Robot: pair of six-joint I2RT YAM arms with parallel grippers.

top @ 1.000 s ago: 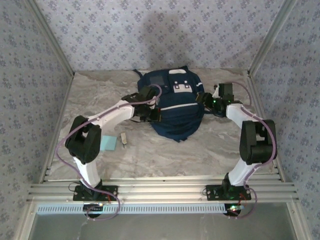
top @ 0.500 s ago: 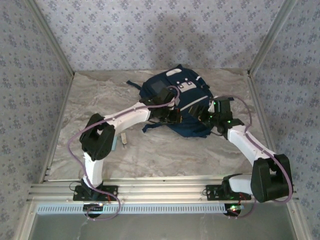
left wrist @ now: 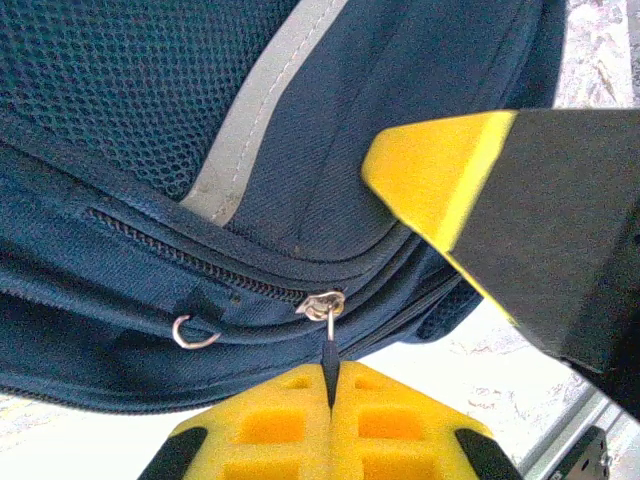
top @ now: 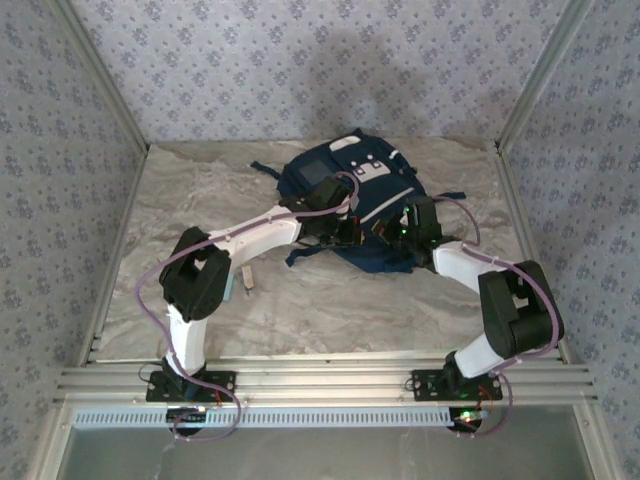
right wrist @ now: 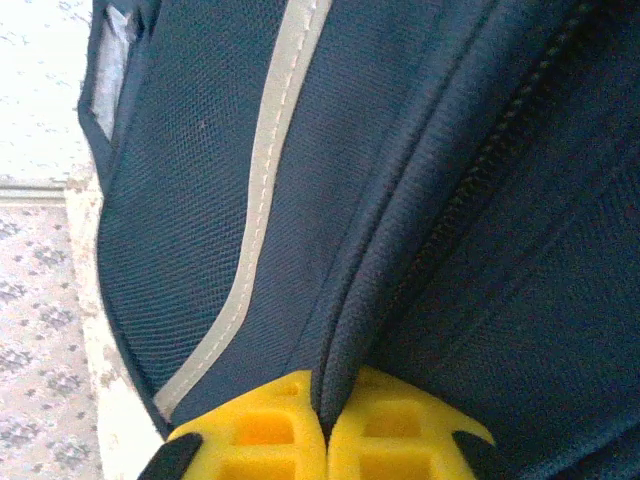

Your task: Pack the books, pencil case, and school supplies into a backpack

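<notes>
Left wrist: left fingers [left wrist: 285, 425] pinch backpack [left wrist: 150, 100] zipper pull [left wrist: 328, 345], its tip hidden; right fingers [right wrist: 255, 425] clamp backpack fabric.

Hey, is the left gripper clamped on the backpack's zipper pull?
Yes, the left wrist view shows the left gripper shut, with the zipper pull of the backpack pinched in its jaws.

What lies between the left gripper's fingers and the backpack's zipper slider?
The thin dark pull tab, running from the silver slider on the backpack down into the shut fingers; the left wrist view shows it.
</notes>
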